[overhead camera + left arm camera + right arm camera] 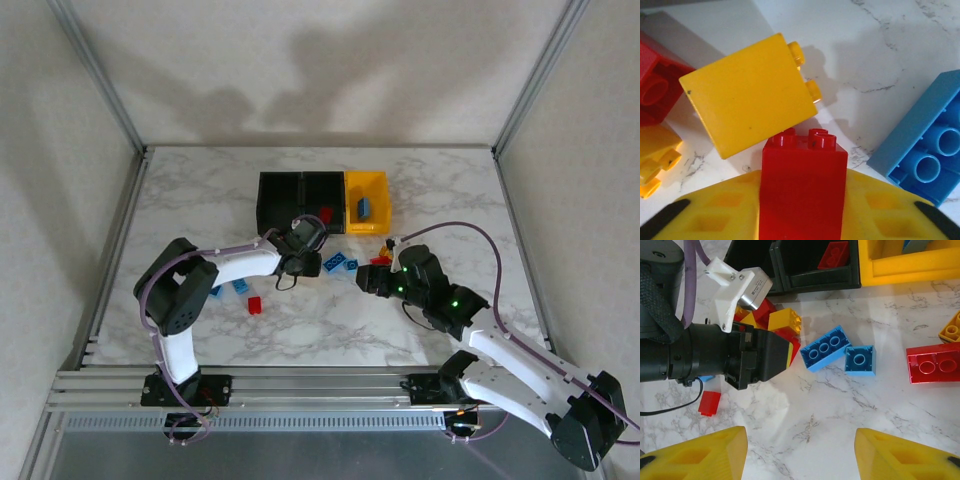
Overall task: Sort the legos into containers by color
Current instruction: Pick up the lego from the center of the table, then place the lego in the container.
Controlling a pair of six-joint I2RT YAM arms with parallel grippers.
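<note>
Left gripper [804,200]: I see it clamped on a red lego [804,175], right beside a yellow lego [747,100].
Right gripper [801,450]: fingers spread wide, nothing between them, over the marble table [805,410].
Containers [278,224]: far centre; red brick [325,215] in one black bin, blue brick [364,207] in the yellow bin [385,205].
Loose legos [340,263]: just near of the bins.

No text, brand, number or sign can be read. A small pale label [759,288] sits on the silver block [747,292] fixed atop the left gripper [789,349], up and left of the right gripper [801,450]; its print is too fine to make out. The studs of the legos [826,347] show no legible lettering.
</note>
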